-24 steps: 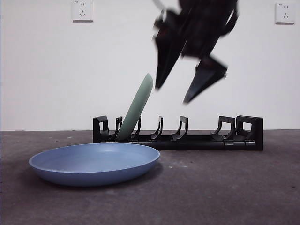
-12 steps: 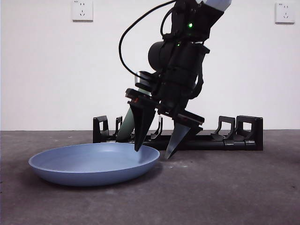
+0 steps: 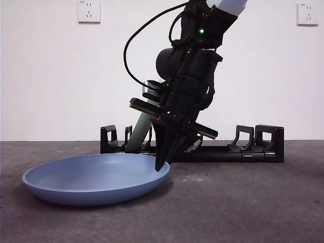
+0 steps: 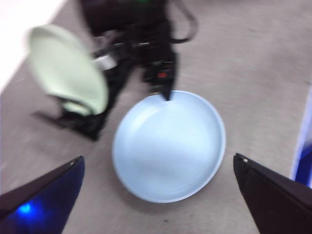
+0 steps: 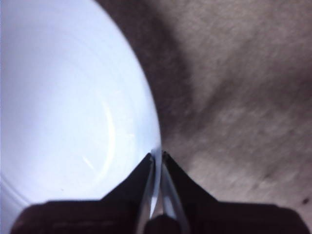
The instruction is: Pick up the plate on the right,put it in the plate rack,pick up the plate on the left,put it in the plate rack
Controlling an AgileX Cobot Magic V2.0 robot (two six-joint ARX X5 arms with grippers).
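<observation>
1. Here, the right gripper (image 3: 162, 164) was pinched shut on the rim of the blue plate (image 3: 91, 179); in its wrist view the two jaws met with only the thin edge between them.
2. The blue plate lay on the table (image 3: 243, 202), in front of the plate rack (image 3: 253, 147); its gripped side looked slightly raised.
3. It seemed stiff, light plastic, smooth and likely slippery, so a thin rim pinch could let it swing or slide; a deeper bite on the rim would probably hold better.
4. A green plate (image 3: 144, 129) stood leaning in a slot near one end of the rack.
5. The left gripper (image 4: 156, 195) hung high with jaws wide apart, holding nothing.
</observation>
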